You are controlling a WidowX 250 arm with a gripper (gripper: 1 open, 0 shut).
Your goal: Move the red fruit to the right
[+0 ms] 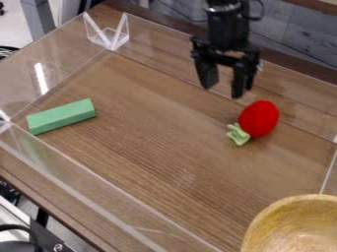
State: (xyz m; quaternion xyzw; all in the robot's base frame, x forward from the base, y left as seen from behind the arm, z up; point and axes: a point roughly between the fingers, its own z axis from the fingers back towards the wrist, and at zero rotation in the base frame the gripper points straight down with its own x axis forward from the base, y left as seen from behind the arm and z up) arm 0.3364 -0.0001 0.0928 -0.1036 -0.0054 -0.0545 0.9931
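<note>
Black two-finger gripper (224, 87) is released, jaws spread, holding nothing, hanging above the wood-grain table (158, 148). Glossy red toy strawberry with pale green leafy cap (255, 120) lies on the wood at about 5 o'clock from the gripper, clear of it. Flat green rectangular block (61, 116) sits far off at 9 o'clock. Rim of a wooden bowl (293, 228) shows at 5 o'clock.

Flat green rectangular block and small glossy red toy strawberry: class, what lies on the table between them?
Nothing: the camera view shows only bare wooden tabletop between the green block and the red strawberry.
</note>
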